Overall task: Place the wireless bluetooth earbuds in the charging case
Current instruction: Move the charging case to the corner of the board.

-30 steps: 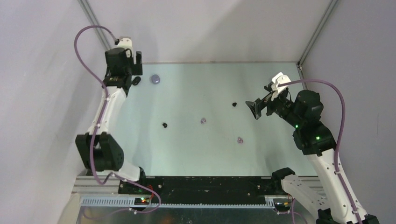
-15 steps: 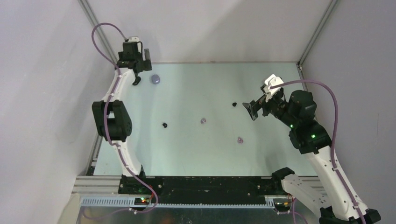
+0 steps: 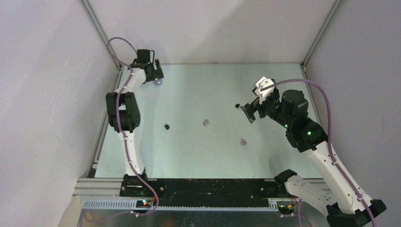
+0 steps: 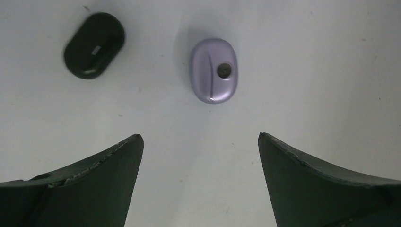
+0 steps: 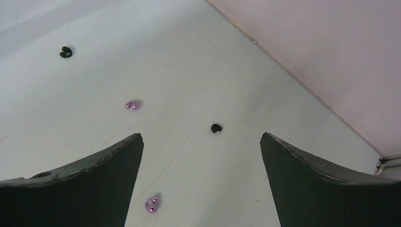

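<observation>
The left gripper (image 4: 198, 142) hangs over the far left corner of the table (image 3: 198, 156), its jaws spread wide with nothing between them. The lilac charging case (image 4: 213, 71) lies just ahead of the gap, a little toward the right finger and clear of both fingers. The black charging case (image 4: 93, 45) lies near it to the left, not touching it. Each case is a smooth rounded oval lying flat and looks closed; the lilac one shows a curved seam and a small dark dot. The right gripper (image 3: 249, 112) is also wide open and empty above the right half of the table. The black earbud (image 3: 237, 106) lies just beside its tips. The near lilac earbud (image 3: 243, 141) lies closer to the arm bases, the middle lilac earbud (image 3: 205, 122) at mid-table, and the far black earbud (image 3: 166, 126) further left. All four are tiny, glossy and well apart. The cases sit close to the back wall and the left rail, with bare tabletop between them and the buds.
</observation>
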`<control>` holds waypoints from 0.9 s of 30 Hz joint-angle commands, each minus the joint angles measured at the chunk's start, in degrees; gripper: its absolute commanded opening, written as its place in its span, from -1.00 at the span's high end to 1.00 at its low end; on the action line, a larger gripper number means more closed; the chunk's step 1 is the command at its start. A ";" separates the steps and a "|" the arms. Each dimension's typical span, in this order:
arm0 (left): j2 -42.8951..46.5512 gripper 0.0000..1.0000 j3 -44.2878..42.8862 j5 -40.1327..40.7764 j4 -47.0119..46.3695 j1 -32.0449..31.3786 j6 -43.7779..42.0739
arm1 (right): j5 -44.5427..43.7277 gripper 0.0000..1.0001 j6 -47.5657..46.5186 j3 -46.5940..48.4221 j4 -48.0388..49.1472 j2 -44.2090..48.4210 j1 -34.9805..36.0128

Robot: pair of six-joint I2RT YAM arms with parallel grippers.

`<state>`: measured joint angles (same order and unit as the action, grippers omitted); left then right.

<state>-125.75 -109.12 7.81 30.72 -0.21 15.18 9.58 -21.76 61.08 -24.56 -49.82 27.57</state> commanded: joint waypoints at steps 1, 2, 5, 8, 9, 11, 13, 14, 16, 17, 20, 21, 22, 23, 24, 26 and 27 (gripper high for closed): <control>-1.75 -0.97 -4.16 0.85 -0.14 -2.71 2.97 | -1.79 -1.00 -0.71 0.24 1.94 0.04 0.22; -2.76 -0.97 -4.74 0.87 0.13 -2.79 3.30 | -1.77 -1.00 -0.68 0.26 1.94 -0.03 0.17; -4.85 -0.97 -8.52 0.63 1.33 -2.82 4.39 | -1.61 -1.00 -0.38 0.26 1.94 -0.38 -0.12; -7.25 -0.97 -11.16 0.48 2.30 -2.81 5.58 | -1.39 -1.00 -0.10 0.25 1.96 -0.61 -0.50; -8.00 -0.97 -12.00 0.11 2.44 -2.81 5.88 | -1.40 -1.00 0.01 0.26 1.97 -0.62 -0.52; -8.59 -0.97 -13.74 -0.04 3.90 -2.73 6.68 | -1.34 -1.00 0.12 0.22 1.97 -0.63 -0.86; -7.54 -0.97 -13.95 0.88 3.83 -2.62 6.36 | -0.89 -1.00 0.36 0.25 1.78 -0.56 -1.30; -6.81 -0.97 -13.89 1.98 2.68 -2.56 5.39 | -0.42 -1.00 0.39 0.26 1.59 -0.57 -1.80; -4.72 -0.97 -13.94 3.92 0.89 -2.22 3.49 | -0.07 -1.00 0.48 0.27 1.46 -0.62 -2.11; -3.76 -0.97 -14.85 4.47 0.73 -1.70 2.85 | -0.04 -1.00 0.48 0.25 1.42 -0.71 -2.10; -4.14 -0.97 -19.46 6.04 2.80 0.77 0.65 | -0.01 -1.00 0.44 0.25 1.52 -1.00 -2.08; -4.50 -0.97 -20.34 6.22 3.68 1.55 0.34 | -0.07 -1.00 0.42 0.26 1.50 -1.08 -1.99; -5.20 -0.97 -21.57 6.19 4.01 3.05 -0.01 | -0.08 -1.00 0.41 0.22 1.47 -1.20 -1.95; -5.60 -0.97 -22.06 5.57 4.55 3.74 -0.20 | -0.13 -1.00 0.34 0.26 1.49 -1.30 -1.79; -6.49 -0.97 -22.97 5.08 4.84 5.13 -0.26 | -0.16 -1.00 0.32 0.24 1.45 -1.36 -1.72; -7.92 -0.97 -24.52 3.32 5.96 7.01 -0.21 | -0.31 -1.00 0.28 0.27 1.51 -1.60 -1.48; -8.45 -0.97 -25.07 2.53 6.88 7.56 -0.21 | -0.39 -1.00 0.20 0.27 1.46 -1.79 -1.34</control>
<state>-133.93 -130.52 10.94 35.07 3.09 16.47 9.04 -21.54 61.06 -24.58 -51.20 25.71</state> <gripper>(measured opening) 0.988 0.996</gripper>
